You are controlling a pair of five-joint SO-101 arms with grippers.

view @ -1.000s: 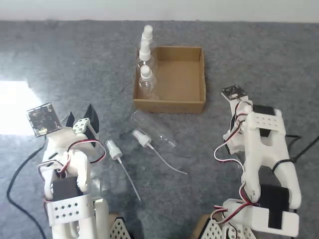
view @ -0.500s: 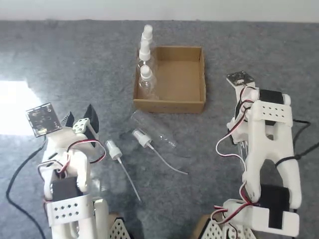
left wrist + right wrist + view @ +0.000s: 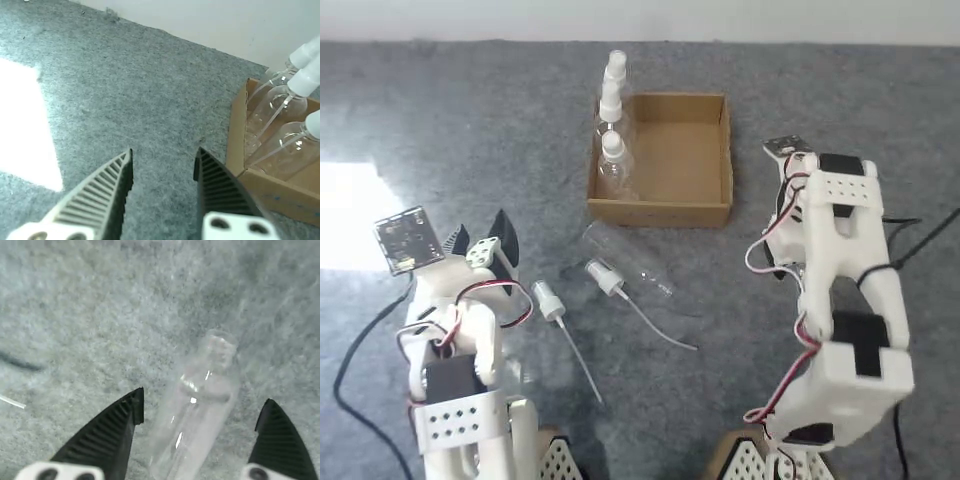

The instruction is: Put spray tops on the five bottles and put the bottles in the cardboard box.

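Three clear bottles with white spray tops [image 3: 612, 150] stand along one side wall inside the cardboard box [image 3: 726, 150]; the left wrist view has them too [image 3: 287, 115]. A bare clear bottle [image 3: 626, 259] lies on the carpet in front of the box. Beside it lie two loose spray tops with long tubes [image 3: 605, 278] [image 3: 548, 300]. Another bare clear bottle [image 3: 200, 405] lies on the carpet between the spread fingers of my open right gripper [image 3: 204, 400]. My left gripper [image 3: 164, 152] is open and empty, left of the loose tops [image 3: 480, 238], short of the box corner [image 3: 239, 140].
Grey carpet covers the table. A bright patch of light [image 3: 345, 215] lies at the left edge. The right arm's white body [image 3: 840, 260] stands over the carpet to the right of the box. A pale wall [image 3: 210, 20] runs behind the box.
The right arm has stretched away from its base, its wrist moving toward the far side beside the box. The left arm, box, bottles and loose tops have stayed put.
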